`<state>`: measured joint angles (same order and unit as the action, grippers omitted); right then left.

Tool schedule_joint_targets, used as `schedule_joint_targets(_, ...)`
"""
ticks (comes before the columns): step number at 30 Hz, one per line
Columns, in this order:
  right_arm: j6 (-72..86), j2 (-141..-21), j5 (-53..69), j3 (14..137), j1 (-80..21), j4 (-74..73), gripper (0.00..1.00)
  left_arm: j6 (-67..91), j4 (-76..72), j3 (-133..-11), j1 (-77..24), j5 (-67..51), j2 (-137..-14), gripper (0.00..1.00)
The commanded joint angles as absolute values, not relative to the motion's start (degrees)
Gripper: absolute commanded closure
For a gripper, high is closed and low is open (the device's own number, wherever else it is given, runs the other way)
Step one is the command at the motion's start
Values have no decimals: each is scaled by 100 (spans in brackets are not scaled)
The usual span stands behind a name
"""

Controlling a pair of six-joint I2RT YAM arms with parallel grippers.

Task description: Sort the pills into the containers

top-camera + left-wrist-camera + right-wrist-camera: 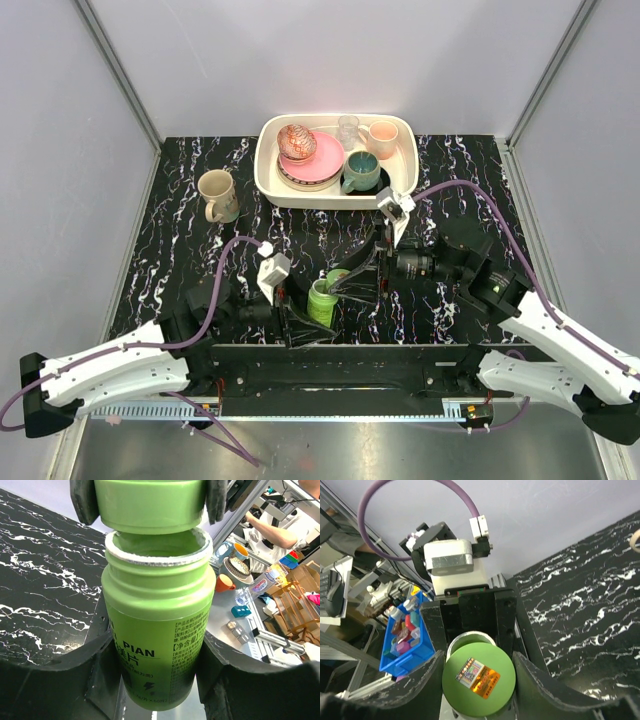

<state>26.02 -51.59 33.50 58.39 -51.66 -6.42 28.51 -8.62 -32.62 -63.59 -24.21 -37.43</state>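
We note the left gripper (155, 677) pinching the upright bottle (155, 625), the right gripper (479, 677) pinching its cap (150, 505) just above the open mouth; pills and containers unseen, pills presumably inside.

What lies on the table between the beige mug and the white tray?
Nothing; bare black marbled table separates mug and tray, shown in top external view.

White tray (262, 170) of crockery (322, 160) far centre, beige mug (217, 194) left of it, green bottle (322, 300) near centre, cap (479, 685) just above
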Motion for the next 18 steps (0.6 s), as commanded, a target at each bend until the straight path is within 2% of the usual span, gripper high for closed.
schedule_joint_targets(1,2303,-5212,3130,6143,-5194,-1309,100,2707,-1117,-3533,-6372,-2347,-3603,100)
schedule_joint_targets(10,2276,-5440,1294,6609,-5203,-2197,100,2514,-466,-3893,-6381,-2417,-3884,100)
schedule_joint_targets(18,2101,-5485,1230,6803,-5203,-2627,100,2408,-238,-3946,-6381,-2329,-3955,100)
